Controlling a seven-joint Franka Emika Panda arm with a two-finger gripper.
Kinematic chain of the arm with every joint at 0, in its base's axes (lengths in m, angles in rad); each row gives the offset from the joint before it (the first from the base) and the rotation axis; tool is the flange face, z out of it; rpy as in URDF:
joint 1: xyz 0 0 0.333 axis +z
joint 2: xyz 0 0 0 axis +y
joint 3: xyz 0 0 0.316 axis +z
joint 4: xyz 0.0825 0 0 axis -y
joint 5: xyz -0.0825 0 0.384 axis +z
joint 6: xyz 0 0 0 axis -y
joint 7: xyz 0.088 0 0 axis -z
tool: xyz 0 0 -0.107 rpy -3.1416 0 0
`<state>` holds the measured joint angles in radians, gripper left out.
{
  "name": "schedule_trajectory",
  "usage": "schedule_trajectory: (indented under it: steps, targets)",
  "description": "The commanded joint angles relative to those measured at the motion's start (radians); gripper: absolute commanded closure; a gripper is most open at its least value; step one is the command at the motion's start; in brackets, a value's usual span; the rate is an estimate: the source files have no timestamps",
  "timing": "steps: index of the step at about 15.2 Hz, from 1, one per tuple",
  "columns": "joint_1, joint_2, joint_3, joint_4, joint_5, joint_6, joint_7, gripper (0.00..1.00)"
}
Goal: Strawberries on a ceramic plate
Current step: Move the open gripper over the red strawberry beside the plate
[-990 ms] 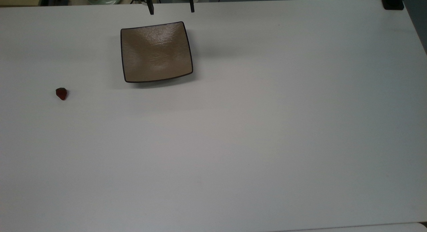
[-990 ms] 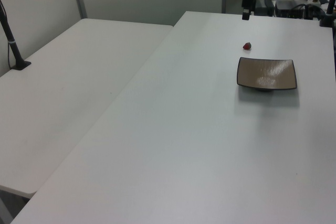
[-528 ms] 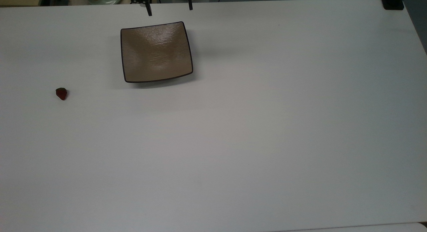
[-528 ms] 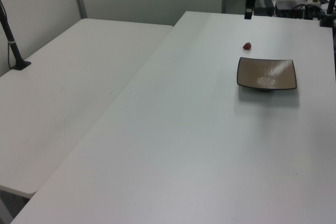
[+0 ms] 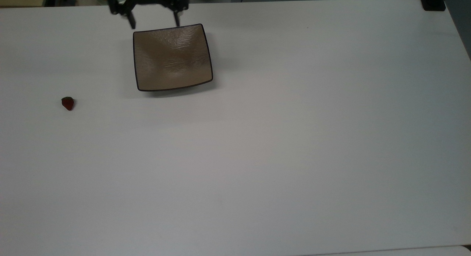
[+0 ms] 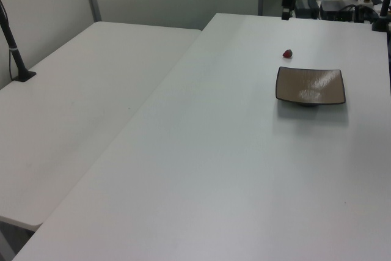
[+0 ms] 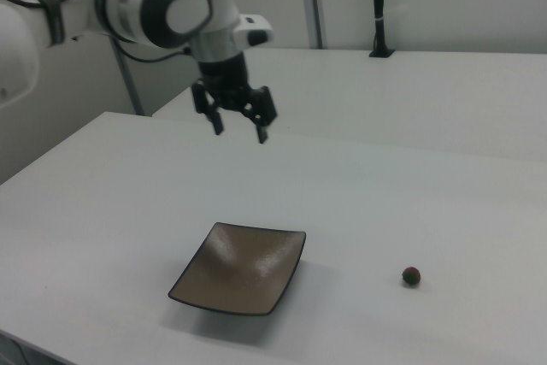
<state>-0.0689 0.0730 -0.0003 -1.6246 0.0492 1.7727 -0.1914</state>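
Since a moment ago my gripper (image 5: 153, 23) has swung toward the top view's left, jaws spread wide and empty, now above the table (image 5: 294, 138) at the far edge of the ceramic plate (image 5: 172, 57). Further to the top view's left and nearer the camera, well apart from me, lies the strawberry (image 5: 67, 103), alone on the tabletop; its long axis I can't judge.

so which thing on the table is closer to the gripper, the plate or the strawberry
The plate. The open gripper hangs by its far edge in the top view, while the strawberry lies well off toward the top view's left.
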Motion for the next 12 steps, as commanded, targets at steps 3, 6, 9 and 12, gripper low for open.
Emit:
schedule_trajectory:
  steps: [3,6,9,12]
  targets:
    - [-0.097,0.131,-0.006,0.068,-0.022,0.079,-0.057,0.0]
    - [-0.153,0.206,-0.01,0.121,-0.045,0.088,-0.143,0.0]
    - [-0.178,0.266,-0.014,0.131,-0.068,0.096,-0.177,0.0]
    - [-0.19,0.33,-0.017,0.131,-0.098,0.187,-0.24,0.0]
